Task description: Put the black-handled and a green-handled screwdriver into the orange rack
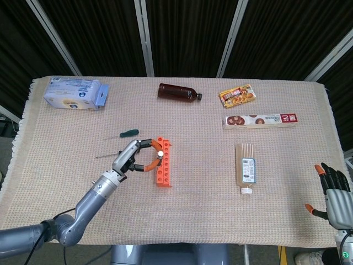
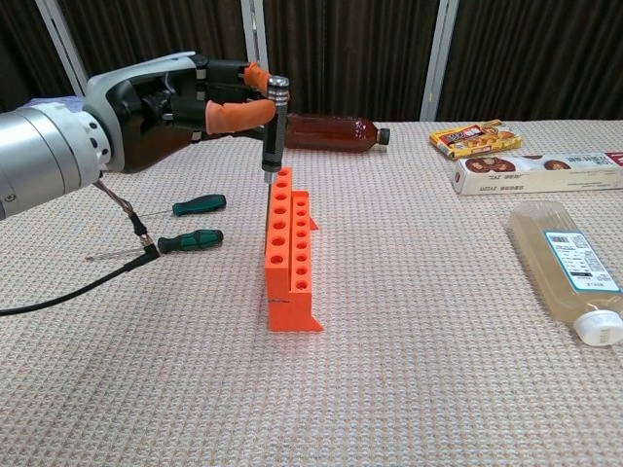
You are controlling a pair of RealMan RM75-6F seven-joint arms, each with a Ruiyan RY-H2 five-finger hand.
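Note:
My left hand [image 2: 185,97] [image 1: 134,158] pinches the black-handled screwdriver [image 2: 274,126] upright by its handle, the shaft hanging beside the left side of the orange rack [image 2: 290,258] [image 1: 162,163]. Two green-handled screwdrivers lie on the cloth left of the rack: one nearer [image 2: 191,239], one farther back [image 2: 200,204] [image 1: 129,133]. The nearer one is hidden by my hand in the head view. My right hand [image 1: 332,191] rests at the table's right front corner, fingers spread, holding nothing.
A brown bottle [image 1: 178,92] lies at the back centre, a tissue pack [image 1: 74,94] at the back left. Two snack boxes [image 1: 237,95] [image 1: 260,120] and a clear bottle [image 1: 245,167] lie on the right. A cable [image 2: 88,274] trails from my left arm.

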